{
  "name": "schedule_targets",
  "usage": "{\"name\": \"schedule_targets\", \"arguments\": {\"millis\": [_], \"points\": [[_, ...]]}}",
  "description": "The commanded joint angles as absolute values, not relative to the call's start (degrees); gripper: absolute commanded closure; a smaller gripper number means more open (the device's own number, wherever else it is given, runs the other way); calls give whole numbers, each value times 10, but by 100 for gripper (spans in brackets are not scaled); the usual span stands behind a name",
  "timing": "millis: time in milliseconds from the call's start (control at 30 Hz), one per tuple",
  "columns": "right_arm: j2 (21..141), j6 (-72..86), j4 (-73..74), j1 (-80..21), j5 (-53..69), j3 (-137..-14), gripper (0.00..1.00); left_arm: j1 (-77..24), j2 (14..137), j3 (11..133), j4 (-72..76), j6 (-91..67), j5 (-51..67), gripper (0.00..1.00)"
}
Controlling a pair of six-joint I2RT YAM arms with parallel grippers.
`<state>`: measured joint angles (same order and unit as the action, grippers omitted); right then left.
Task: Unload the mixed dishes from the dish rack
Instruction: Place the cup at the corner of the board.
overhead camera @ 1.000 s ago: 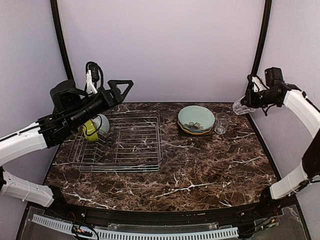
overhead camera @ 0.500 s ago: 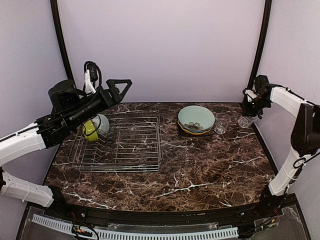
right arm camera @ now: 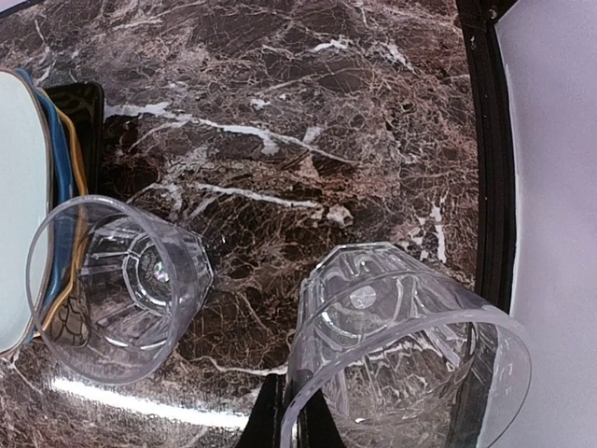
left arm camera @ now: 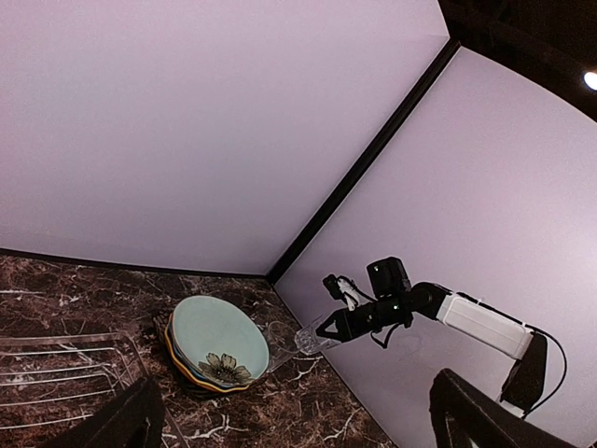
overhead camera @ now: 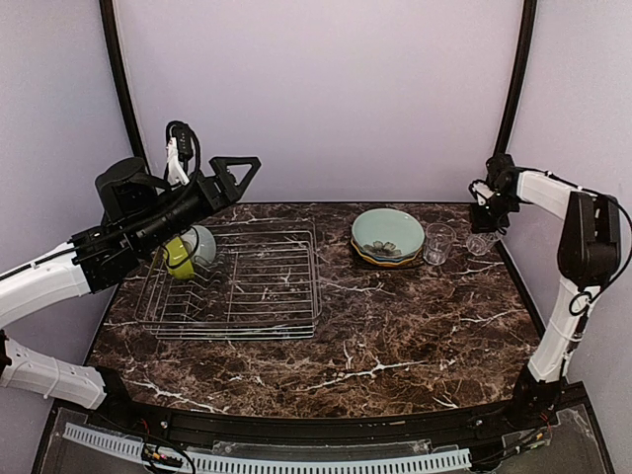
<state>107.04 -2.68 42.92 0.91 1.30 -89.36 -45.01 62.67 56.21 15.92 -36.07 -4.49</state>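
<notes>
Two clear ribbed glasses: standing glass (right arm camera: 117,289) on the counter (right arm camera: 308,93) beside the plate stack (overhead camera: 387,235); held glass (right arm camera: 401,345) pinched at its rim by the right fingers (right arm camera: 267,418), near the counter's right edge. Top view shows the dish rack (overhead camera: 232,281), two bowls (overhead camera: 181,259) in its far-left corner; left fingers (left arm camera: 121,427) spread wide, raised over it.
</notes>
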Motion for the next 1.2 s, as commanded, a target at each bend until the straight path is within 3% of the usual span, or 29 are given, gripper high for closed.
{"name": "schedule_targets", "arguments": {"millis": [0,667,900,1000,1167], "points": [[1097,-36,407,4,2,-927,100,-450,611,562,148,-359,-52,0],[1144,-45,433,-43,-50,-955,94,-449,607,557,141,-356,-65,0],[1138,-47,439,-43,-49,-953,74,-448,607,561,132,-353,-71,0],[1127,-47,442,-43,-48,-954,70,-449,600,569,97,-343,-103,0],[1089,-45,444,-44,-45,-955,49,-442,593,599,-37,-326,-193,0]]}}
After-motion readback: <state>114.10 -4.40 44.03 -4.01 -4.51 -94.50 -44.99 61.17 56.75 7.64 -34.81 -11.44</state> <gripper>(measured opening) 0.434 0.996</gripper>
